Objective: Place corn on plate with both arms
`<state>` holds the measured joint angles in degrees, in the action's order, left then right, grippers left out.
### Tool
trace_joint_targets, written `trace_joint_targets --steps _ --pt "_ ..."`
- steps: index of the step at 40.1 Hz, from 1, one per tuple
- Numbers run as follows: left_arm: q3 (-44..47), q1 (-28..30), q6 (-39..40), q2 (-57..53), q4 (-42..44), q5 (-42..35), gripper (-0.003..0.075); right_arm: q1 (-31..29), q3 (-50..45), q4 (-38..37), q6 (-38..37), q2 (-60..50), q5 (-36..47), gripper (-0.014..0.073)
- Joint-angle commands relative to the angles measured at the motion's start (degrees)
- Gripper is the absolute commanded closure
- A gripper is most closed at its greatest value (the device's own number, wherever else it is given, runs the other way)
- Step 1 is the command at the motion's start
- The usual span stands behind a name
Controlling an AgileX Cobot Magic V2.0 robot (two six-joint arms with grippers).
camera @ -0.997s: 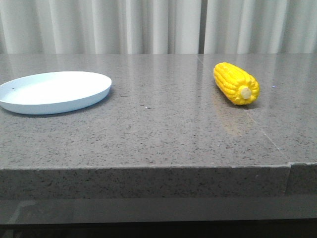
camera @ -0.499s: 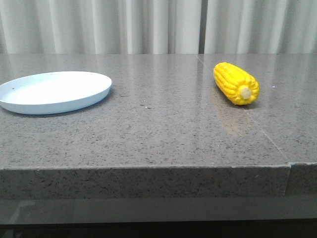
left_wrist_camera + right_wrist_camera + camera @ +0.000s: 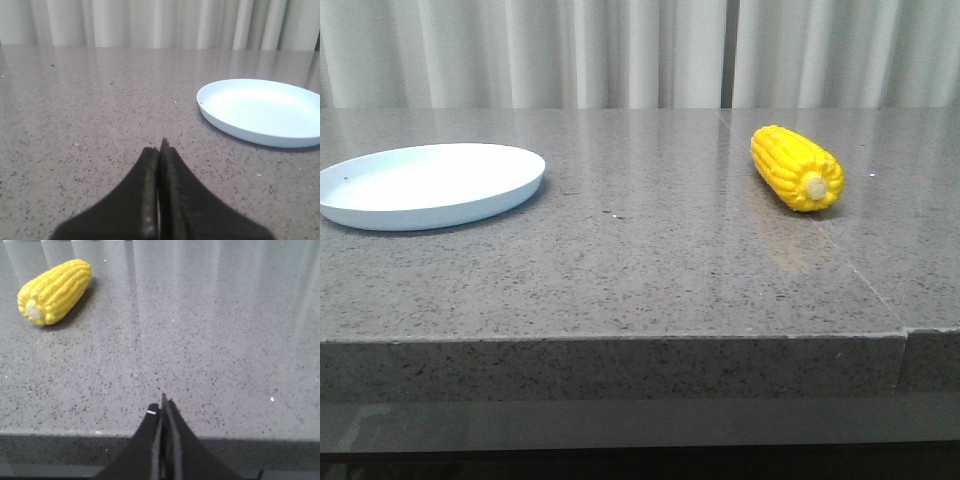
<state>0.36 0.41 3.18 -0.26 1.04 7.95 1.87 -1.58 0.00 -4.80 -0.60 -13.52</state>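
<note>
The yellow corn [image 3: 797, 166] lies on the grey stone table at the right, its beige stub end toward the camera. It also shows in the right wrist view [image 3: 55, 291]. The pale blue-white plate [image 3: 430, 183] sits at the left of the table and holds nothing; it also shows in the left wrist view [image 3: 262, 111]. My left gripper [image 3: 160, 148] is shut and empty, well above the table, apart from the plate. My right gripper [image 3: 163, 405] is shut and empty near the table's front edge, well apart from the corn. Neither gripper shows in the front view.
The table's front edge [image 3: 620, 340] drops off close to the camera, with a seam [image 3: 905, 335] at the right. Pale curtains [image 3: 620, 50] hang behind the table.
</note>
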Motion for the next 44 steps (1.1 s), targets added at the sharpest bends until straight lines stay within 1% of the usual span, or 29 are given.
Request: trace_joint_targets --steps 1,4,6,8,10,14,20,24,28,34,41,44 --pt "0.04 0.12 0.03 -1.0 -0.31 -8.9 0.0741 -0.46 1.05 -0.91 0.55 -0.35 7.42 0.0685" --pt "0.04 0.12 0.03 -1.0 -0.31 -14.6 0.0741 -0.46 1.12 -0.91 0.55 -0.35 11.44 0.0685" --pt "-0.46 0.12 0.03 -1.0 -0.31 -17.64 0.0741 -0.46 1.85 -0.91 0.55 -0.35 12.73 0.0685" --pt "-1.65 0.12 0.03 -1.0 -0.31 -19.19 0.074 -0.46 3.38 -0.91 0.55 -0.35 12.6 0.0685" --pt "-3.39 0.12 0.03 -1.0 -0.31 -19.18 0.074 -0.46 5.49 -0.91 0.55 -0.35 11.13 0.0685" --pt "-7.82 0.12 0.03 -0.89 -0.31 -17.14 0.074 -0.46 11.59 -0.91 0.55 -0.22 5.37 0.0685" --pt "-16.53 0.12 0.03 2.44 -0.31 -7.95 0.0741 -0.46 21.43 -0.91 0.55 2.91 -2.36 0.0685" --pt "-21.89 0.12 0.03 8.09 -0.31 -1.49 0.0741 -0.46 27.55 -0.86 0.55 8.67 -5.29 0.0685" --pt "-25.73 0.12 0.03 14.46 -0.31 2.33 0.0741 -0.46 31.97 -0.86 0.55 14.56 -5.9 0.0683" --pt "-27.99 0.12 0.03 20.24 -0.06 2.29 0.0741 -0.46 34.67 -0.86 0.55 21.16 -5.62 0.0683" --pt "-27.99 0.12 0.03 20.7 -0.06 1.31 0.0739 -0.46 34.67 -0.86 0.55 21.67 -5.84 0.068" --pt "-27.99 0.12 0.03 20.7 -0.06 1.31 0.071 -0.46 34.67 -0.86 0.55 21.67 -5.97 0.0637"
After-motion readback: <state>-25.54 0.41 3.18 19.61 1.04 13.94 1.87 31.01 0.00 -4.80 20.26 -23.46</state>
